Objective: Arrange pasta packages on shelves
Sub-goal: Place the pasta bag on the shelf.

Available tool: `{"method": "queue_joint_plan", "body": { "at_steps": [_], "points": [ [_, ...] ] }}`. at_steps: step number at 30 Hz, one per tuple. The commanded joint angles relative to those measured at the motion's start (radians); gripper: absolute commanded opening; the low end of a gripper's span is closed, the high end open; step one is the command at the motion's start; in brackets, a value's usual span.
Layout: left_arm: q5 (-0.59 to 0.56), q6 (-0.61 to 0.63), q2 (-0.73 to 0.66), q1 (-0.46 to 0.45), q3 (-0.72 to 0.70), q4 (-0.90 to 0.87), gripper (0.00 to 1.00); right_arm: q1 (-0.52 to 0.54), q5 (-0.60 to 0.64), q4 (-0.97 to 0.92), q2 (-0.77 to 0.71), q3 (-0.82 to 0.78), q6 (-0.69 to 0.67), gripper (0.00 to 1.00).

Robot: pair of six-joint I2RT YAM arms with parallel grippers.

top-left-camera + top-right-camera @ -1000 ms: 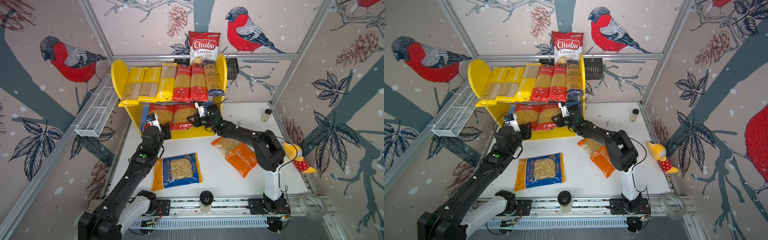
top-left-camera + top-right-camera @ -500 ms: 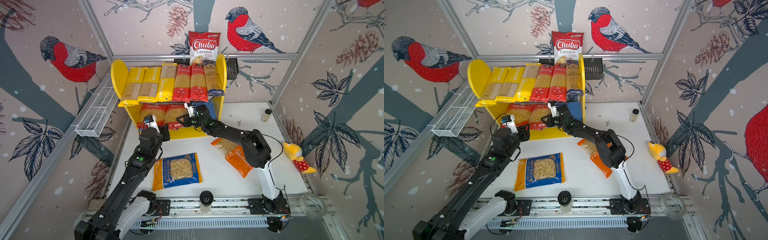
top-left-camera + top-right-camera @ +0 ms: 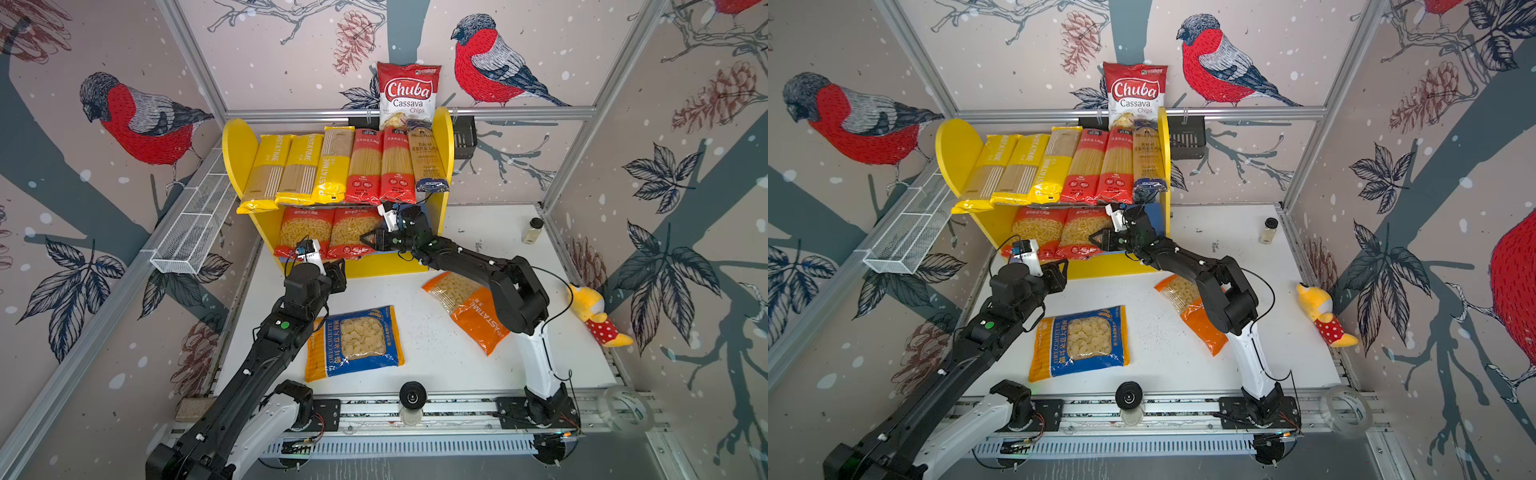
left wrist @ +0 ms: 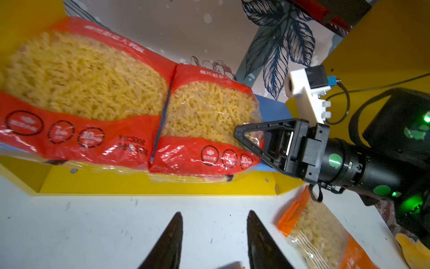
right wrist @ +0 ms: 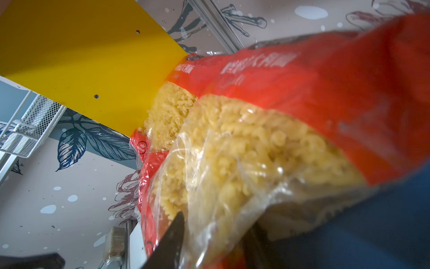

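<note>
The shelves (image 3: 441, 158) (image 3: 951, 149) stand at the back. Several long pasta packages (image 3: 332, 166), yellow, red and dark-blue, lie across the upper board. Two red bags (image 3: 305, 232) (image 3: 353, 230) stand side by side on the blue lower board. My right gripper (image 3: 366, 240) (image 5: 216, 223) is open at the right-hand red bag (image 4: 204, 116), whose clear edge lies between its fingers. My left gripper (image 3: 338, 272) (image 4: 215, 216) is open over bare table before the shelves. A blue-yellow bag (image 3: 353, 343) and an orange bag (image 3: 473, 311) lie flat on the table.
A Chuba chips bag (image 3: 409, 93) stands behind the shelves, beside a black basket (image 3: 463, 137). A white wire basket (image 3: 195, 224) hangs on the left wall. A spice jar (image 3: 532, 230), a plush toy (image 3: 594, 311) and a tape roll (image 3: 627, 409) sit at the right.
My right gripper slid both red bags leftward together along the lower board, and its fingers have spread apart. My left arm drew back slightly.
</note>
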Motion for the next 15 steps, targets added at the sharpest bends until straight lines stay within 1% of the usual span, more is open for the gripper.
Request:
{"method": "queue_joint_plan", "body": {
  "at_steps": [1, 4, 7, 10, 15],
  "points": [
    [-0.014, -0.027, 0.001, -0.029, -0.016, 0.052, 0.45, 0.008, 0.002, -0.035, -0.027, -0.029, 0.035, 0.52],
    [-0.014, -0.038, -0.001, -0.043, -0.023, 0.065, 0.45, 0.010, 0.015, -0.029, -0.048, -0.068, 0.067, 0.57],
    [-0.008, -0.046, -0.002, -0.052, -0.028, 0.074, 0.45, 0.014, 0.018, 0.027, -0.083, -0.141, 0.116, 0.63],
    [-0.005, -0.054, -0.002, -0.059, -0.036, 0.085, 0.45, 0.019, 0.012, 0.093, -0.111, -0.207, 0.171, 0.65],
    [0.002, -0.059, -0.001, -0.064, -0.041, 0.104, 0.45, 0.034, 0.007, 0.133, -0.134, -0.258, 0.212, 0.69]
  ]
}}
